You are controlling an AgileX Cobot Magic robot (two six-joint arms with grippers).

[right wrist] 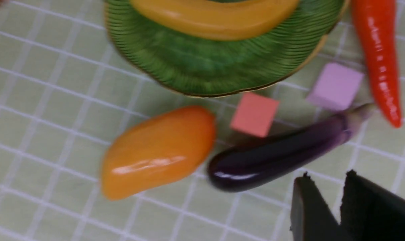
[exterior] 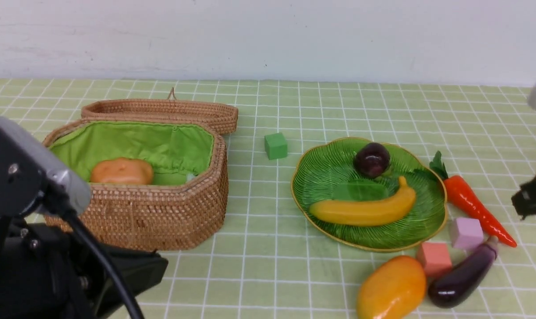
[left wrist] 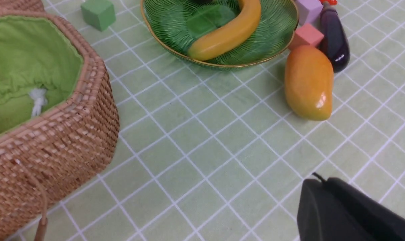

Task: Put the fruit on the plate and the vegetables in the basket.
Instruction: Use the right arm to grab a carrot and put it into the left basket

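The green plate point(exterior: 321, 168) holds the banana point(exterior: 365, 210) and the round dark fruit point(exterior: 372, 159). The mango point(exterior: 392, 288) lies on the cloth in front of the plate, beside the eggplant point(exterior: 463, 277). The carrot point(exterior: 471, 204) lies to the plate's right. In the wicker basket point(exterior: 161, 212) sits the potato point(exterior: 122, 172). My left gripper point(left wrist: 319, 180) is shut and empty, hovering over the cloth between basket and mango. My right gripper point(right wrist: 328, 175) has its jaws slightly apart with nothing between them, well above the cloth.
The basket lid point(exterior: 161, 110) lies behind the basket. A green cube point(exterior: 275, 145) stands between basket and plate. A pink cube point(exterior: 434, 258) and a lilac cube point(exterior: 466, 232) crowd the eggplant and carrot. A dark green shape point(exterior: 360, 191) rests on the plate by the banana.
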